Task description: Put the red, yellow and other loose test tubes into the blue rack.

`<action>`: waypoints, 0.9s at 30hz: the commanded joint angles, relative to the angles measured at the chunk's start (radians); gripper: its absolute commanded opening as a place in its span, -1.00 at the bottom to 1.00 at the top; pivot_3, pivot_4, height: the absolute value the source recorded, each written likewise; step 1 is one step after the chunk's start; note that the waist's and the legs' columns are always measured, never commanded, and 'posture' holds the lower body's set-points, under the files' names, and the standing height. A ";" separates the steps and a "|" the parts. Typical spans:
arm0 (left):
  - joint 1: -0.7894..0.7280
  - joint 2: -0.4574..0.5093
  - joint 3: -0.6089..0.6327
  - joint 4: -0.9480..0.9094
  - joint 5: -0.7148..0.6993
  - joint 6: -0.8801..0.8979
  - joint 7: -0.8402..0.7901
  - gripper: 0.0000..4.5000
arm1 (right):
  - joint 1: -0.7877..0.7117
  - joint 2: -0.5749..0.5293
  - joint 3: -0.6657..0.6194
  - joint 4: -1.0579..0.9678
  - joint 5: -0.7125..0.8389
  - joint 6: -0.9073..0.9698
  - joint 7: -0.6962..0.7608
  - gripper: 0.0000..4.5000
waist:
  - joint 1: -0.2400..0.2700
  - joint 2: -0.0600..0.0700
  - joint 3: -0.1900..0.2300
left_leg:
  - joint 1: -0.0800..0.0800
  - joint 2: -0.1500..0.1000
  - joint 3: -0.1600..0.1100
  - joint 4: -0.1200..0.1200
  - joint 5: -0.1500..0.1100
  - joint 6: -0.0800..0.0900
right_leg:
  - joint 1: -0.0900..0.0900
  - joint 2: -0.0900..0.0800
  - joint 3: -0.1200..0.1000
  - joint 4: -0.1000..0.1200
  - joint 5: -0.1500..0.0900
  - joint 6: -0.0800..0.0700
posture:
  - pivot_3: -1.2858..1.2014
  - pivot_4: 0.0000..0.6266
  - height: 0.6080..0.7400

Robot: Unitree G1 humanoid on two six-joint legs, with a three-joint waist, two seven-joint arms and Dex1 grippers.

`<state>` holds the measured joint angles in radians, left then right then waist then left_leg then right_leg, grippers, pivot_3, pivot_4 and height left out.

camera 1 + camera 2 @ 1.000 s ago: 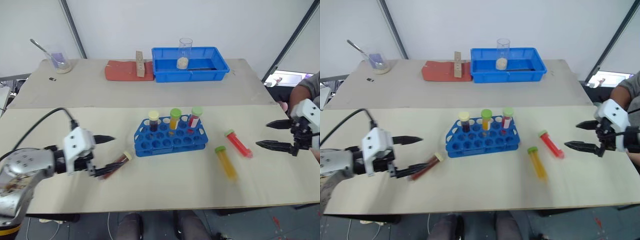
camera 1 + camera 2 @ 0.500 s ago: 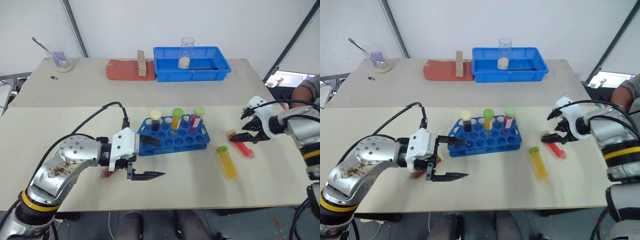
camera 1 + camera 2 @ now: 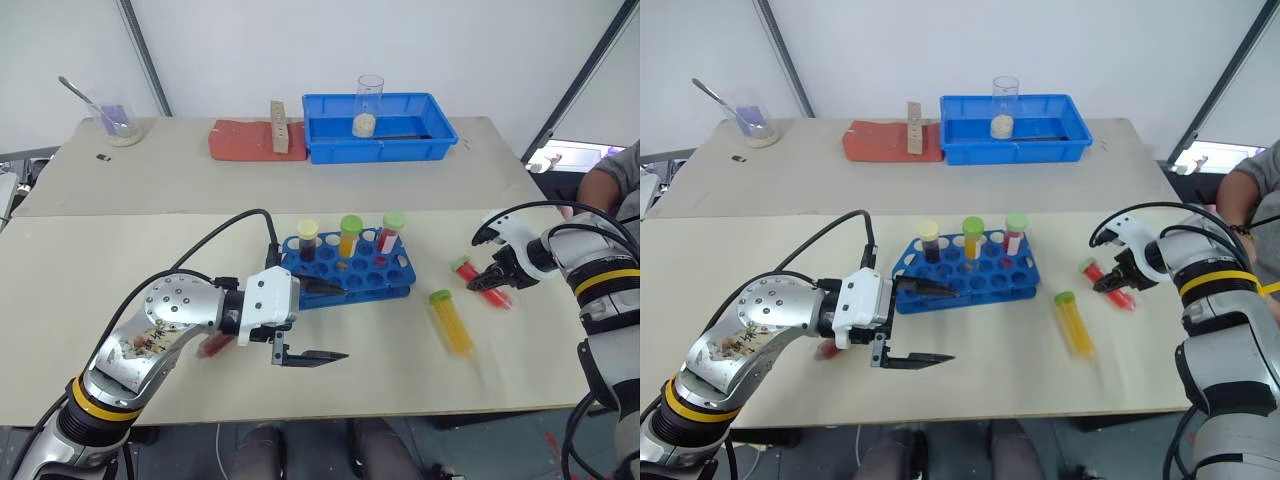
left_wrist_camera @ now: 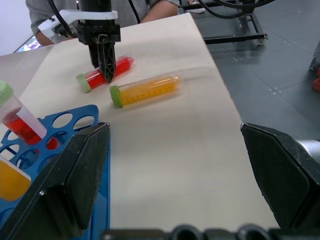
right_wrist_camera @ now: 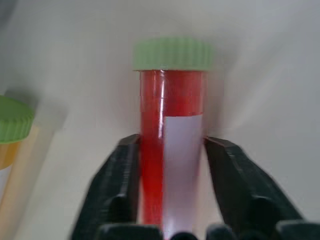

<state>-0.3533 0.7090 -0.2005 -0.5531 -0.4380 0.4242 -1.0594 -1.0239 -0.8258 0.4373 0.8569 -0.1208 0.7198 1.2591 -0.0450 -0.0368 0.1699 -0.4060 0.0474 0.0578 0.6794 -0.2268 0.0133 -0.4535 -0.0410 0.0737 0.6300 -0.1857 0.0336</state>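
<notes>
Red test tube [image 5: 170, 150], light, slick, likely breakable: right gripper [image 3: 492, 279] clenched mid-barrel, at rack's [image 3: 390, 283] three o'clock; left gripper [image 3: 312, 320] released.

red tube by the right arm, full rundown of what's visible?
The red tube is clear plastic filled with red liquid, with a ribbed green screw cap and a white label patch on its side. It lies flat on the beige table, right of the blue rack, beside a yellow tube but apart from it. The right tool has its two black fingers closed against the tube's sides, partway along the body, cap end free. Not yet lifted.
</notes>
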 commanded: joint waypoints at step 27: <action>0.010 0.022 0.166 0.100 -0.087 0.006 0.009 1.00 | 0.735 0.235 -0.676 -1.317 0.408 -0.109 -0.365 -0.55 | 0.025 0.001 0.000 | 0.000 0.000 -0.002 0.001 0.002 0.001 | 0.001 0.000 -0.001 0.000 -0.003 0.004 | 0.03 -0.52 1.00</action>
<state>-0.3228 0.7325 -0.0366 -0.4444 -0.5126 0.4238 -1.0502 -0.2946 -0.5955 -0.2470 -0.4382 0.2976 0.6860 0.9244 -0.0202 -0.0358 0.1700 -0.4054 0.0475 0.0558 0.6808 -0.2251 0.0141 -0.4527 -0.0408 0.0724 0.6304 -0.1886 0.0373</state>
